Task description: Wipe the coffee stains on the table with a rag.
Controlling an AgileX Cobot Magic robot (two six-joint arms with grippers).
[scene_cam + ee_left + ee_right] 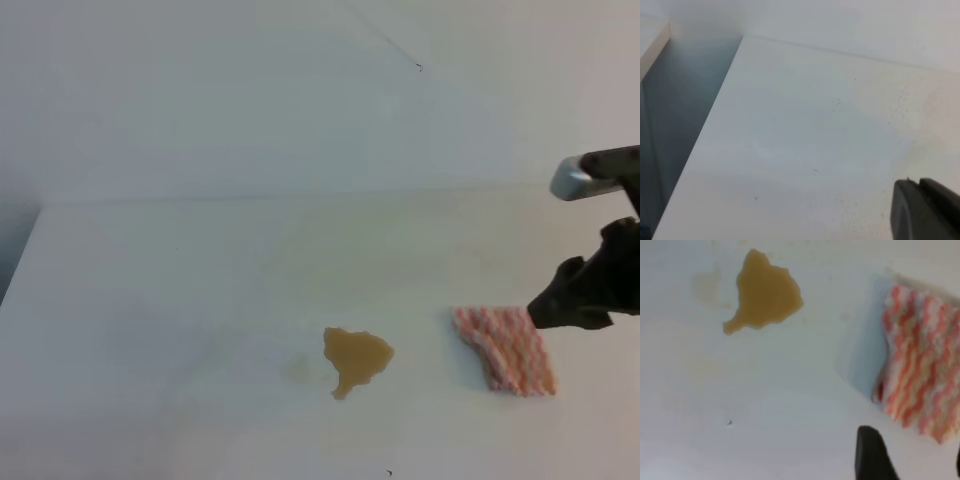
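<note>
The coffee stains show as a light-brown blotch (357, 360) with a short drip tail and a faint tan smudge (297, 368) just left of it, both on the white table (180, 300). The pink-and-white striped rag (505, 350) lies flat to the right of them. My right gripper (560, 302) hangs just above the rag's right upper edge. In the right wrist view it (915, 465) is open, one dark finger (871, 455) showing, with the rag (920, 365) beyond the tips and the blotch (765, 292) far left. Only the two dark fingers (922, 210) of the left gripper show.
The table's left edge (25, 250) drops off to a dark gap; the left wrist view shows that edge (705, 135) with a second white surface (652, 42) beyond it. A plain white wall (250, 90) rises behind the table.
</note>
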